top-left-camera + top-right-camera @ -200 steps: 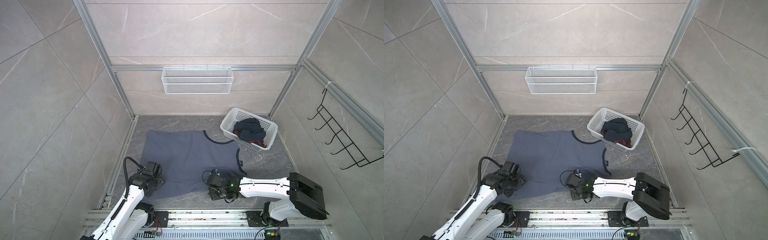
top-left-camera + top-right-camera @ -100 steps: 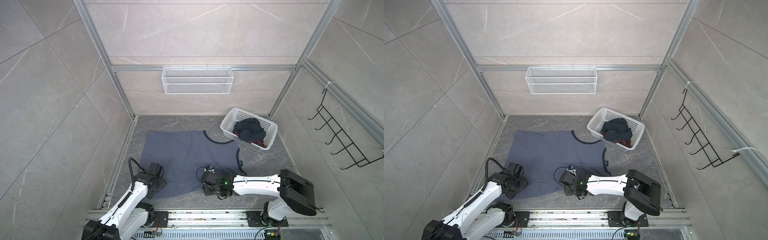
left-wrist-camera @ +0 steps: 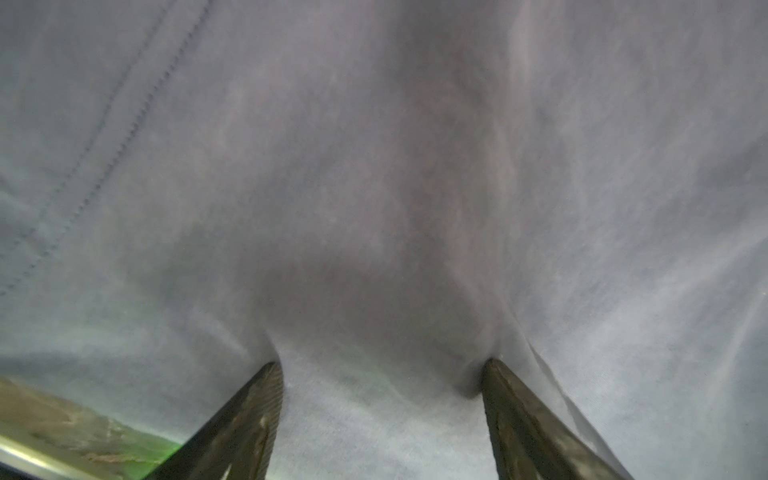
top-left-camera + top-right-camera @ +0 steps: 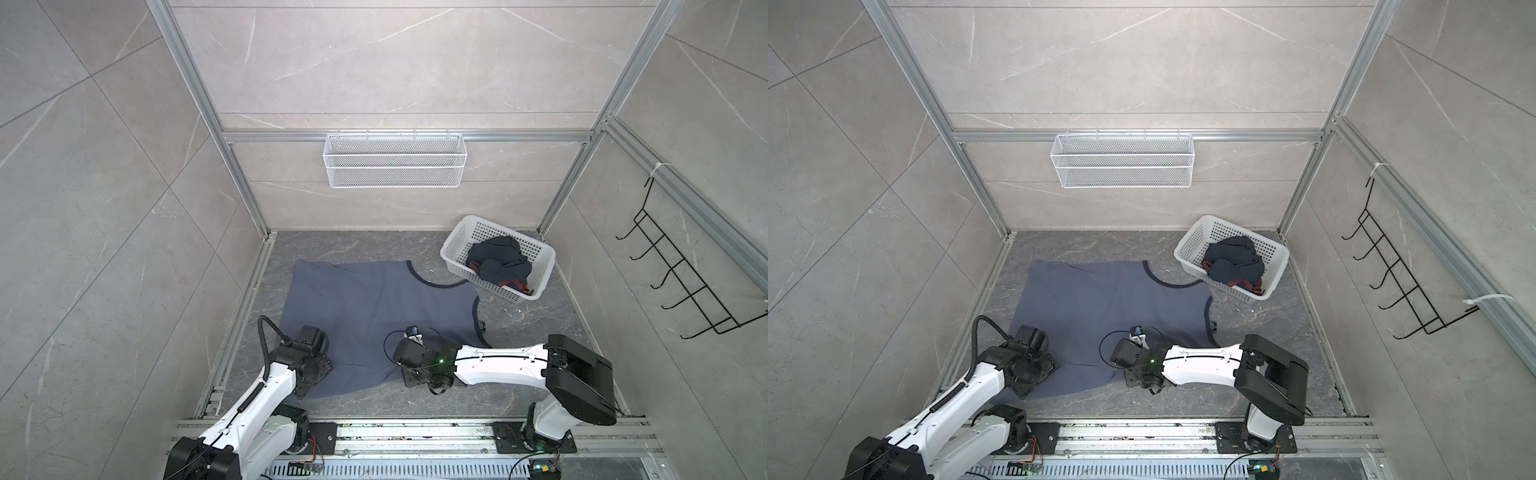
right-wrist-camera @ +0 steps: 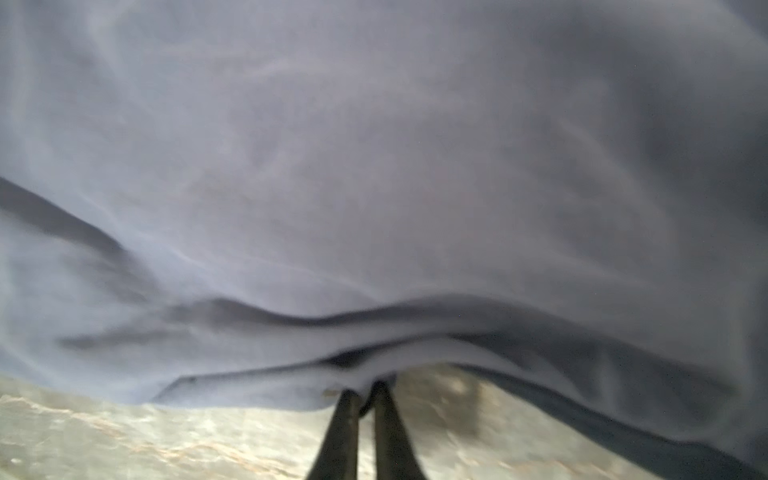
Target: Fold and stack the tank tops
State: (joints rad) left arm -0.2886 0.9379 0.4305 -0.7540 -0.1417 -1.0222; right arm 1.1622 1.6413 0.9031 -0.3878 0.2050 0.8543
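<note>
In both top views the only label is a small dark tag (image 4: pixel 481 326) on the right-hand edge of the blue top (image 4: pixel 374 299), and it is too small to read. The white basket (image 4: pixel 453 245) stands at the right of the middle of the frame, against the back corner. It holds the navy top (image 4: pixel 496 259), bunched up with a bit of maroon trim at its lower side. A wire basket (image 4: pixel 394 166) hangs on the back wall rail in the upper middle.

The blue top (image 4: pixel 1108 299) lies spread flat on the grey floor (image 4: pixel 540 324) in the lower middle, its dark-edged neckline toward the white basket and just beside it. The left arm's wrist sits over the cloth's lower left corner. The right arm's wrist sits at the cloth's lower edge, right of the middle.

In the left wrist view the left gripper (image 3: pixel 380 365) has its fingers (image 3: pixel 257 407) wide apart, both tips pressed down on the blue cloth, which dimples around them. In the right wrist view the right gripper (image 5: pixel 365 395) has its fingers together, pinched on the hem of the blue top, and the cloth rides up in folds there above bare floor.
</note>
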